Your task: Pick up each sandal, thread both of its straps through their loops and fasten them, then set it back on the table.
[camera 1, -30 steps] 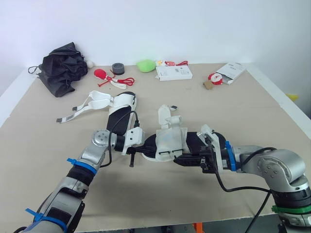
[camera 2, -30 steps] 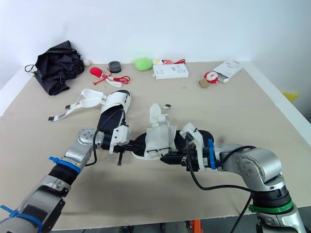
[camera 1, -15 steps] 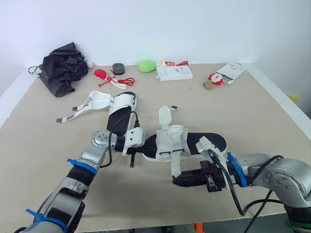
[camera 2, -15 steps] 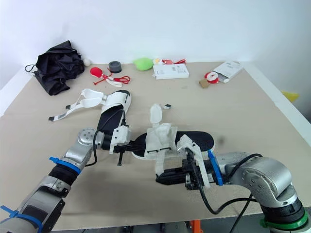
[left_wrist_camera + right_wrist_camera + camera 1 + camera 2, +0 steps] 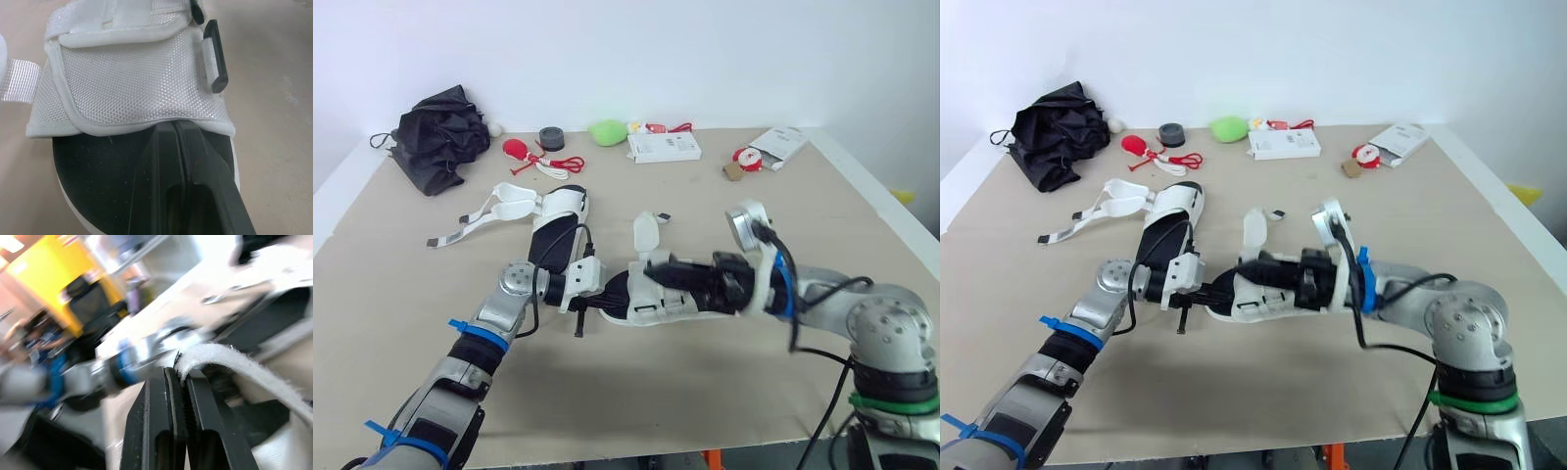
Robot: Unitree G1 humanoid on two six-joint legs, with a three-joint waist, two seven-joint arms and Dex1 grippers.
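Counter [image 5: 783, 225]: tan sheet, takes up most of the head view.

Black bag [image 5: 440, 132]: crumpled, upper left of the frame near the counter's far edge.

Working sandal [image 5: 636, 304]: white upper on a black footbed, flat on the counter at frame centre and lengthwise left to right. Both claws are on it, one from each end. One white tab of it stands upright [image 5: 646, 233] just above the right claw in the frame.

Second sandal [image 5: 553, 220]: up and left of the first, near it but apart. Its straps are undone and trail toward the left edge.

Left claw [image 5: 173, 128]: clenched with nothing between the fingers, lying flat on the black footbed at the sandal's left end. Its tips butt against the rim of the white mesh flap.

Right claw [image 5: 176, 374]: comes in from the right, over the middle of the sandal. It is clamped on a white strap [image 5: 230, 362], which curves out from between the fingertips.

Clutter along the top of the frame, well clear of both sandals:
- white box [image 5: 664, 147], top centre
- white packet [image 5: 778, 144], upper right
- green lump [image 5: 606, 131]
- grey roll [image 5: 551, 138]
- red bits [image 5: 514, 149], next to the bag
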